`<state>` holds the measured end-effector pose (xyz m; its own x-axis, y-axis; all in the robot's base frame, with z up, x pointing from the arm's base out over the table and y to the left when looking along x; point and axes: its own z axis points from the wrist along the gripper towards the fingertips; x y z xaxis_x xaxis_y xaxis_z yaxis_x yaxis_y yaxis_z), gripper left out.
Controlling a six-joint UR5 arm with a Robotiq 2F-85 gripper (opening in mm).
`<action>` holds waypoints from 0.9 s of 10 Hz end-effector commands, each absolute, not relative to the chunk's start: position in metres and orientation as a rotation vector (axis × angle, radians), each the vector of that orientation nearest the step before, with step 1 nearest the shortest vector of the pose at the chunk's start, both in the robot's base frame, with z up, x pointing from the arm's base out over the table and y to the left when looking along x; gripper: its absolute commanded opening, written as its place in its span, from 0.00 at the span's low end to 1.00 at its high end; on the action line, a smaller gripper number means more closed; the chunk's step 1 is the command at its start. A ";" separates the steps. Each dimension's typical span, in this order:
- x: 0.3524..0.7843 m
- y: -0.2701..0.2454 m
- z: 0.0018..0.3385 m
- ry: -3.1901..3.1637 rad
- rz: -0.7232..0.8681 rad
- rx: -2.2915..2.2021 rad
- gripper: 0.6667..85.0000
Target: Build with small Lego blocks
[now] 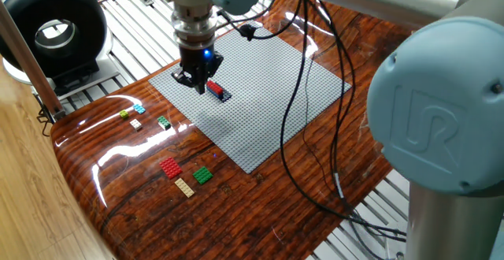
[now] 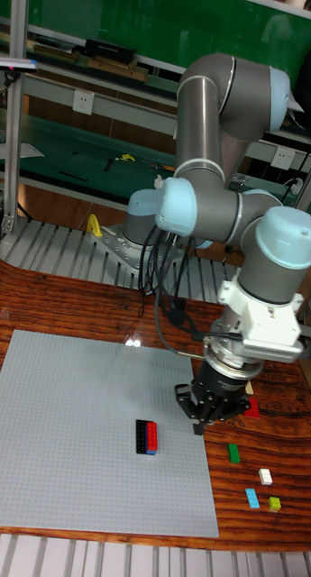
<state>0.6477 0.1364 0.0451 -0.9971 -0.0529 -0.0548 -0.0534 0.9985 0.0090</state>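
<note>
Red-and-blue Lego stack (image 1: 218, 91) on baseplate (image 1: 268, 94), just beside closed, empty fingers (image 1: 189, 80)

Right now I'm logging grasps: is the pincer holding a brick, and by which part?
Nothing is held. The pincer hangs empty beside the red-and-blue brick stack, which sits on the grey baseplate.
</note>
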 end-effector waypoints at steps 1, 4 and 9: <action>0.652 0.181 0.049 3.076 0.045 0.023 0.00; 0.648 0.183 0.055 3.110 0.108 -0.043 0.00; 0.649 0.181 0.048 3.132 0.050 0.006 0.01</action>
<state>0.6473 0.1746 0.0502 -0.9995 -0.0232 -0.0222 -0.0238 0.9994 0.0264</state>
